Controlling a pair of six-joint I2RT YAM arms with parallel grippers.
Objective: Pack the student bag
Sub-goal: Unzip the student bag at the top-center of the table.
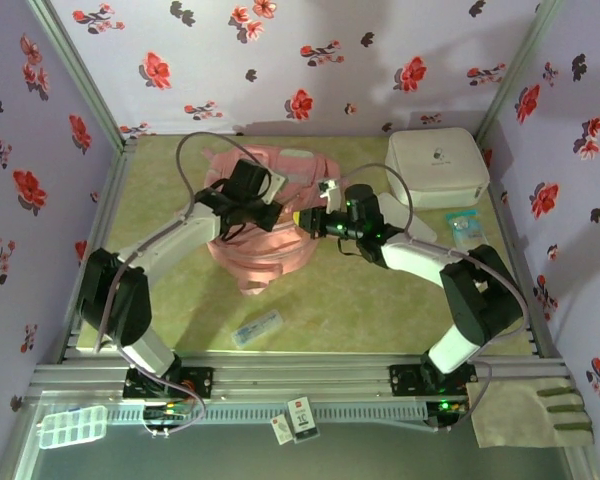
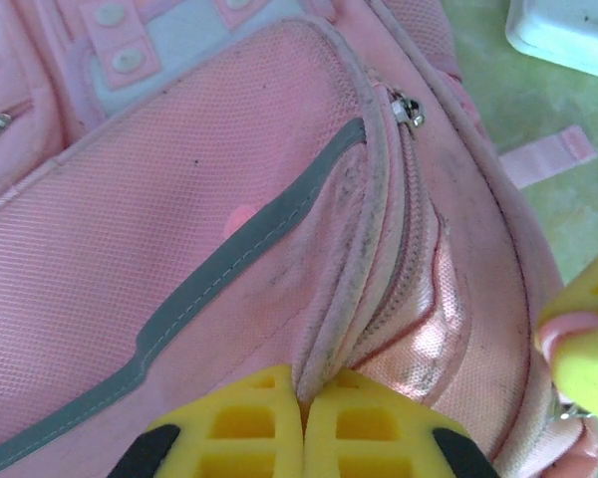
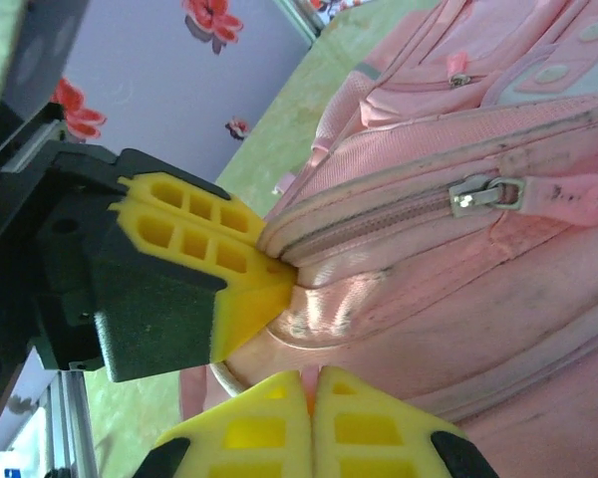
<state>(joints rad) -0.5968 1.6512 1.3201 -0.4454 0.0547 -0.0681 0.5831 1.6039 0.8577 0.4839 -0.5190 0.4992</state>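
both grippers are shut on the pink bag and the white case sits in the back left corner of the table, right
Not quite: the white case sits in the back right corner, as the top external view shows. The rest holds: the left gripper is shut on the fabric of the student bag and the right gripper on a zipper pull of the bag.
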